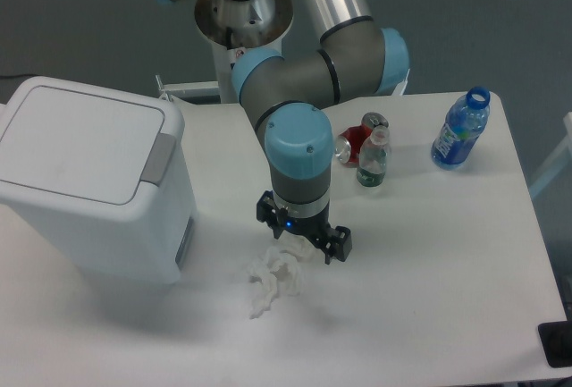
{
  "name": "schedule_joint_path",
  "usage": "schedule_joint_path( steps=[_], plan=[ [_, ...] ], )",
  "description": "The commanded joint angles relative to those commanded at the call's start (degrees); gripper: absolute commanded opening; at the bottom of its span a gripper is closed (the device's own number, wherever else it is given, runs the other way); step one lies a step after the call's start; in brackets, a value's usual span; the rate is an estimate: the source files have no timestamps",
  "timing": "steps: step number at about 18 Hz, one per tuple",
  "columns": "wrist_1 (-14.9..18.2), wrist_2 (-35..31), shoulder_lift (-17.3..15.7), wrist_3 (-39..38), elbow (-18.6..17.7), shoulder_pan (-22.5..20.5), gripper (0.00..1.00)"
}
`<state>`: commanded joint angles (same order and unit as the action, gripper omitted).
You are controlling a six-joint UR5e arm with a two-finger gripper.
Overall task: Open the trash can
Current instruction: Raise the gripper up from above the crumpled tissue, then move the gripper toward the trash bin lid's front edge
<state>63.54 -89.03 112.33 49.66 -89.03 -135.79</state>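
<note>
Half-hidden gripper above crumpled tissue, trash can lid down

A crumpled white tissue lies on the white desk near its front middle. Toward the far right stand a blue bottle with a blue cap and a small clear bottle, with red cans just behind it.
</note>
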Motion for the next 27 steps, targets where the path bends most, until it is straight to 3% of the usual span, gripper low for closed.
schedule_joint_path(
  steps=[7,8,9,11,18,23,27],
  plan=[
    [0.2,1.6,-3.3,-4.8,0.6,0.8,1.0],
    [0.3,3.7,-3.8,-5.4,0.8,0.8,0.93],
    [0.4,5.1,-4.7,-5.5,0.9,0.7,0.75],
    [1.2,6.7,-6.8,-5.6,0.6,0.6,0.53],
    [4.3,13.2,-11.0,-10.0,0.9,-0.5,0.04],
    [4.9,19.7,-14.5,-10.5,0.8,-1.5,0.03],
    [8.4,24.1,-17.5,-11.2,0.4,-2.3,0.03]
  ],
)
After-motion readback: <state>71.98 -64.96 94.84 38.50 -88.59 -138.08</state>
